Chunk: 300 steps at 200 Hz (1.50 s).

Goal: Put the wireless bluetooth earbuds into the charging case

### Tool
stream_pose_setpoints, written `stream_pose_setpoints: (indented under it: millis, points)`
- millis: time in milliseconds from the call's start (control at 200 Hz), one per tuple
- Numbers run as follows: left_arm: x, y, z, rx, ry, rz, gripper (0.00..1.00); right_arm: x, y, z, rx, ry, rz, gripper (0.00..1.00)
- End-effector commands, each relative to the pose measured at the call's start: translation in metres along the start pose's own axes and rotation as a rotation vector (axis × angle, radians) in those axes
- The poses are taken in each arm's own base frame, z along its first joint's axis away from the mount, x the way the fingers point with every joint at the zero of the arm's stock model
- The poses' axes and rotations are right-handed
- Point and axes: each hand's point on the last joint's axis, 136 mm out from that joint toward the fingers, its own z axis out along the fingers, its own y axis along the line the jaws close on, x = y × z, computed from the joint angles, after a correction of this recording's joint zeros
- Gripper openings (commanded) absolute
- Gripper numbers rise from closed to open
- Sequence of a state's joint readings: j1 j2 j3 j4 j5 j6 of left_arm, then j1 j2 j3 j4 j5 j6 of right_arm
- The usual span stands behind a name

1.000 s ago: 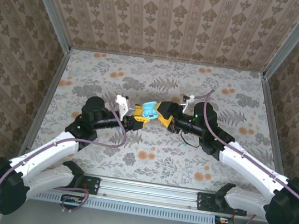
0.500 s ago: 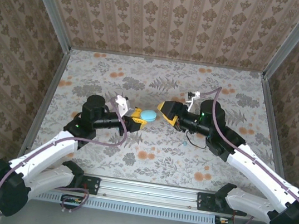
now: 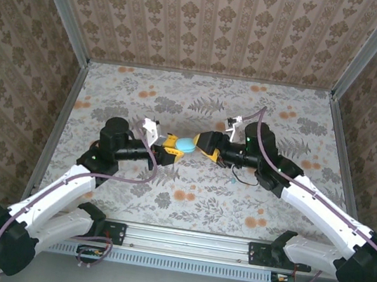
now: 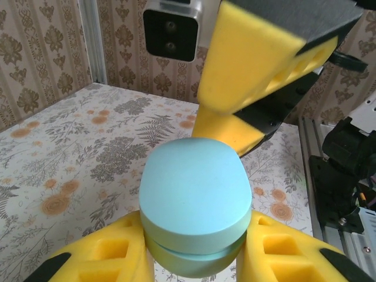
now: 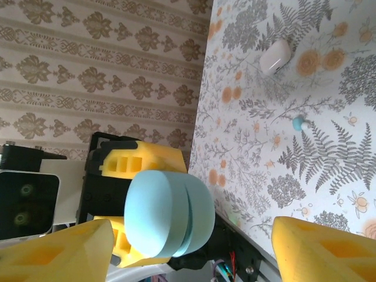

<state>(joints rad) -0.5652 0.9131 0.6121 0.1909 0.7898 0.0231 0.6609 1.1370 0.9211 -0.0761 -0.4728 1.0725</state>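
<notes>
Right gripper (image 3: 206,146) had moved back in toward the charging case (image 3: 186,143) since half a second earlier, its yellow jaws standing apart. Floral table (image 3: 182,90) lay beneath both arms. Left gripper (image 3: 171,146) was clamped on the teal charging case, lid down, held clear of the table. One white case-like thing and one smaller teal earbud (image 5: 299,122) lay loose on the table, near each other and well apart from the charging case.
</notes>
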Motion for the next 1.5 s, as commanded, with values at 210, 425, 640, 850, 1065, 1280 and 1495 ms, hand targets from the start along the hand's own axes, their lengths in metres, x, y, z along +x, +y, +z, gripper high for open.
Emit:
stream_pose_setpoints:
  millis: [210, 425, 640, 850, 1065, 1280, 1495]
  points:
    - [-0.029, -0.001, -0.009, 0.021, -0.066, -0.003, 0.16, 0.018, 0.013, 0.001, -0.093, 0.046, -0.046, 0.64]
    - [-0.034, -0.001, -0.010, 0.029, -0.081, -0.015, 0.16, 0.024, 0.012, 0.006, -0.091, 0.059, -0.056, 0.63]
    - [-0.035, -0.003, -0.010, 0.043, -0.082, -0.024, 0.16, 0.014, 0.017, 0.014, -0.085, 0.042, -0.056, 0.63]
    - [-0.032, -0.005, -0.009, 0.055, -0.080, -0.025, 0.16, 0.003, 0.028, 0.017, -0.109, 0.008, -0.050, 0.63]
    - [-0.033, -0.007, -0.008, 0.064, -0.085, -0.022, 0.16, -0.004, 0.028, 0.017, -0.105, -0.031, -0.049, 0.64]
    - [-0.033, -0.008, -0.006, 0.078, -0.092, -0.019, 0.16, -0.003, 0.018, 0.029, -0.103, -0.019, -0.005, 0.61]
    - [-0.034, -0.008, -0.005, 0.081, -0.097, -0.023, 0.21, -0.004, 0.024, 0.031, -0.156, -0.025, 0.029, 0.36]
